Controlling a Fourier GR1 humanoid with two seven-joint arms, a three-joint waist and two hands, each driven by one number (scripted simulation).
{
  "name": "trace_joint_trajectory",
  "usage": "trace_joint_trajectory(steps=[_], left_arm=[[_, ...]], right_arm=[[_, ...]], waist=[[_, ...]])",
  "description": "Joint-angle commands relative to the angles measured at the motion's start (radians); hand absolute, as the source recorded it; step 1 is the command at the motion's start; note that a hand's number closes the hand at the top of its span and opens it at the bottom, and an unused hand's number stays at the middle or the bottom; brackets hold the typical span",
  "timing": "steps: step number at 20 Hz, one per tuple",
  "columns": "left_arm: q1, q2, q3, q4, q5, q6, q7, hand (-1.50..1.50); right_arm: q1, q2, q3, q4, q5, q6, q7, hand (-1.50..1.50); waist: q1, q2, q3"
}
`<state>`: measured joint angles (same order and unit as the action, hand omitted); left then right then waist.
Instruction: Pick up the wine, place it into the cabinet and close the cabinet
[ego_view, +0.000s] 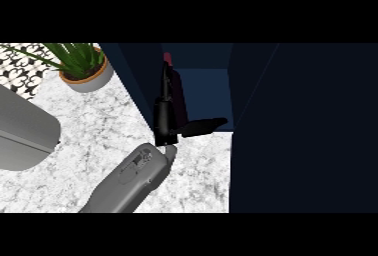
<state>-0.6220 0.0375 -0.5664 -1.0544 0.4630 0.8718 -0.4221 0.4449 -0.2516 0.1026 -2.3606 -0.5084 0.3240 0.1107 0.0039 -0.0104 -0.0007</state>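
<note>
While the grey forearm (129, 182) rises from the lower edge toward the middle of the frame, the left robot hand (168, 120) sits at its tip, at the front of the open cabinet (203, 80). Its black fingers are open and straight beside the wine bottle (169, 82), with the thumb (203, 125) sticking out to the right. The wine bottle stands close to upright, dark in body with a reddish top near the upper middle of the frame, and it lies just inside the cabinet opening, close to the left wall (140, 75); whether its base touches the cabinet floor cannot be told, because the robot hand hides it. To the right, a large dark panel (303, 130) fills the right part of the frame from top to bottom. The bench (96, 130) has a white marbled top and fills the left and lower middle. A potted plant (85, 67) with green leaves stands on the bench in the upper left. A grey rounded object (22, 132) shows at the left edge.
</note>
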Motion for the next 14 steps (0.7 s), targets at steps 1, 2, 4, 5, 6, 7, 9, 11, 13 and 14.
trace_joint_trajectory(steps=[1, 2, 4, 5, 6, 7, 9, 11, 13, 14], left_arm=[[0.112, 0.043, -0.044, -0.194, -0.01, 0.003, 0.039, -1.5], [0.141, 0.066, -0.069, -0.241, -0.029, 0.024, 0.064, -1.5], [0.205, 0.104, -0.094, -0.334, -0.042, 0.019, 0.079, -1.5], [0.235, 0.168, -0.099, -0.389, -0.042, -0.002, 0.095, -1.5], [0.214, 0.182, -0.097, -0.405, -0.047, -0.016, 0.126, -1.5], [0.297, 0.157, -0.13, -0.42, -0.05, -0.007, 0.074, -1.5], [0.31, 0.265, -0.167, -0.578, -0.089, 0.03, 0.173, -1.5], [0.379, 0.292, -0.162, -0.628, -0.09, 0.022, 0.157, -1.5], [0.42, 0.362, -0.125, -0.712, -0.085, 0.0, 0.194, -1.5], [0.422, 0.347, -0.113, -0.68, -0.086, -0.012, 0.174, -1.5]], right_arm=[[0.002, -0.021, -0.016, -0.207, 0.013, -0.095, 0.115, -1.5], [0.042, -0.028, -0.006, -0.183, 0.049, -0.051, 0.079, -1.5], [0.021, -0.02, -0.01, -0.15, 0.07, -0.061, 0.064, -1.5], [0.063, -0.039, -0.02, -0.16, 0.065, -0.024, 0.041, -1.5], [0.026, -0.029, -0.007, -0.169, 0.057, -0.061, 0.072, -1.5], [0.032, -0.058, -0.041, -0.232, 0.014, -0.087, 0.111, -1.5], [0.029, -0.054, -0.032, -0.172, 0.039, -0.072, 0.083, -1.5], [0.001, -0.108, -0.119, -0.157, -0.047, -0.032, 0.078, -1.5], [0.013, -0.06, -0.043, -0.122, 0.048, -0.025, 0.041, -1.5], [0.031, -0.038, 0.005, -0.186, 0.089, -0.059, 0.062, -1.5]], waist=[[0.009, 0.0, -0.001], [0.003, -0.001, 0.0], [0.003, 0.002, 0.0], [0.002, -0.002, 0.0], [0.0, 0.003, 0.0], [0.001, 0.001, -0.001], [0.009, -0.002, 0.001], [0.004, 0.002, 0.001], [0.0, 0.004, 0.001], [-0.006, 0.005, 0.0]])
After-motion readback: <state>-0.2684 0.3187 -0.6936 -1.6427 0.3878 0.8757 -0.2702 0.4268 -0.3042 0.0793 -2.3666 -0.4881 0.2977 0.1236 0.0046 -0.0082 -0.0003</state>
